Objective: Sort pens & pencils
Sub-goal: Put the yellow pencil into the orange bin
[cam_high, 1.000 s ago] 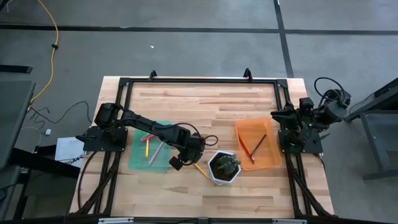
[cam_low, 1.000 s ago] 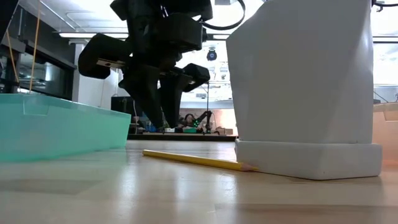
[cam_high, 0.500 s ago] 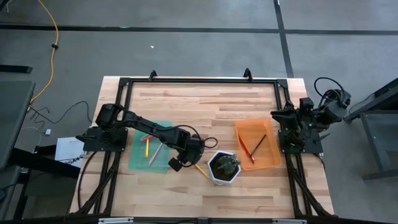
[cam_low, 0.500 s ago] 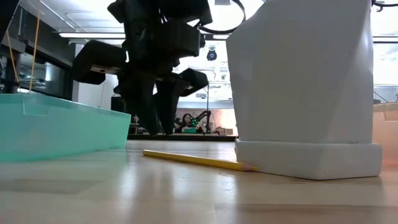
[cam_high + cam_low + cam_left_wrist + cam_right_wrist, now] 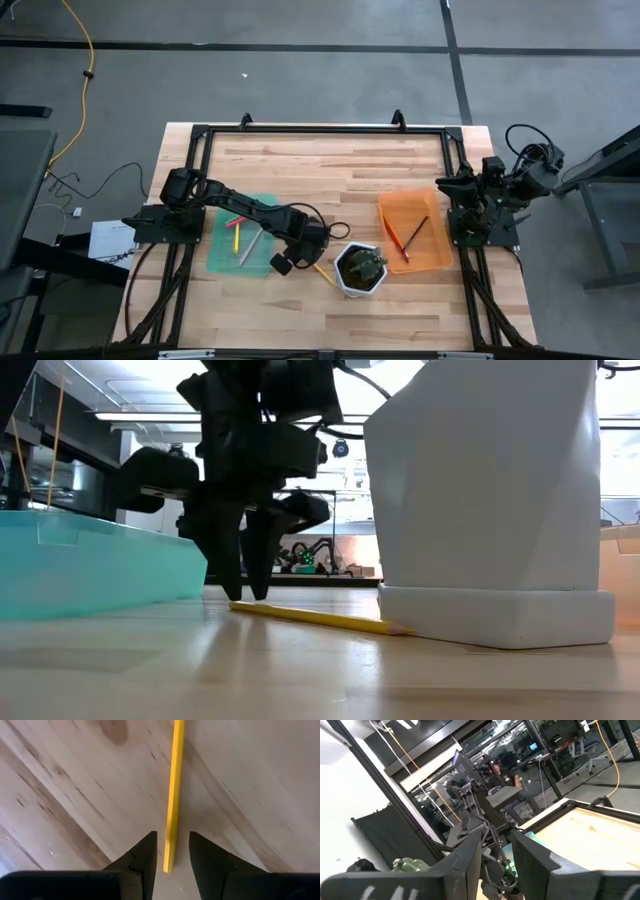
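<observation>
The left hand (image 5: 312,258) is in the lower middle of the high view, just left of the white pot (image 5: 360,270) and close to the right edge of the green tray (image 5: 215,262). It is lowered over the blunt end of the yellow pencil (image 5: 174,800), which lies flat on the wooden surface (image 5: 330,180). In the left wrist view the two dark fingers (image 5: 145,857) stand a little apart, one on each side of the end of the pencil, with a narrow gap to each finger. They do not press the pencil, so the hand is slightly open and holds nothing. In the low view the fingertips (image 5: 232,585) reach down to the surface at the left end of the pencil (image 5: 315,618), and the sharpened tip of the pencil points to the foot of the white pot (image 5: 490,500).

Inside the green tray, in the left part of the high view, lie some pens (image 5: 238,232): a pink one, a yellow one and a grey one can be seen. In the orange tray (image 5: 440,255), on the right, lie two pencils (image 5: 415,232), a dark red-brown one and an orange one, which cross near their lower ends.

The right hand (image 5: 495,855) waits at the right edge of the surface, beside the orange tray. Its fingers stand apart with an empty gap between them.
</observation>
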You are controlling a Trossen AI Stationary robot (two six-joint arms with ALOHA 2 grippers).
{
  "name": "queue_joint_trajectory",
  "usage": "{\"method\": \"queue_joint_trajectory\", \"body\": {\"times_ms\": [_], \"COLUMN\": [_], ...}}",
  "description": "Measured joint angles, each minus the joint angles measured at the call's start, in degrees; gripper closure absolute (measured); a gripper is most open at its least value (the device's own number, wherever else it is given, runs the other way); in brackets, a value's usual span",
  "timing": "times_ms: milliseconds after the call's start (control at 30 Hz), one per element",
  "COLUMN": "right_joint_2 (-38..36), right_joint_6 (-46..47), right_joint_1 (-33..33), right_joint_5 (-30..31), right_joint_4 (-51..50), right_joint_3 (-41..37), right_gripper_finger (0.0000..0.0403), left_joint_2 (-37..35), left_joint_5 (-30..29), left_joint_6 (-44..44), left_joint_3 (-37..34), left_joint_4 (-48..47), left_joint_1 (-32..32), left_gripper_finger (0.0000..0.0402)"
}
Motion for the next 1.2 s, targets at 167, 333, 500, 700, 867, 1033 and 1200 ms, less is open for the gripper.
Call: {"method": "queue_joint_trajectory", "body": {"times_ms": [167,333,500,700,867,1033,1200], "right_joint_2": [0.00,0.00,0.00,0.00,0.00,0.00,0.00], "right_joint_6": [-0.14,-0.12,-0.13,-0.12,-0.14,-0.14,-0.14], "right_joint_1": [-0.01,0.00,0.00,-0.01,0.00,0.00,-0.01], "right_joint_5": [0.00,0.00,0.02,0.04,0.04,0.04,0.04], "right_joint_4": [-0.02,-0.19,-0.22,-0.22,-0.24,-0.24,-0.44], "right_joint_3": [0.00,0.00,0.00,0.00,0.00,0.00,0.00], "right_gripper_finger": [0.0300,0.0300,0.0300,0.0300,0.0300,0.0300,0.0300], "left_joint_2": [0.02,0.02,0.02,0.02,0.56,0.61,0.61], "left_joint_5": [-0.15,-0.57,-0.93,-1.71,-1.85,-1.79,-1.73], "left_joint_6": [0.04,0.12,0.12,0.13,0.13,0.11,0.13], "left_joint_3": [-0.02,-0.04,-0.04,-0.04,-0.05,-0.07,-0.07], "left_joint_4": [-0.07,-0.31,-0.27,-0.28,-0.50,-0.58,-0.96], "left_joint_1": [0.01,0.01,0.01,0.01,0.01,-0.01,0.01], "left_gripper_finger": [0.0300,0.0300,0.0300,0.0300,0.0300,0.0300,0.0300]}}
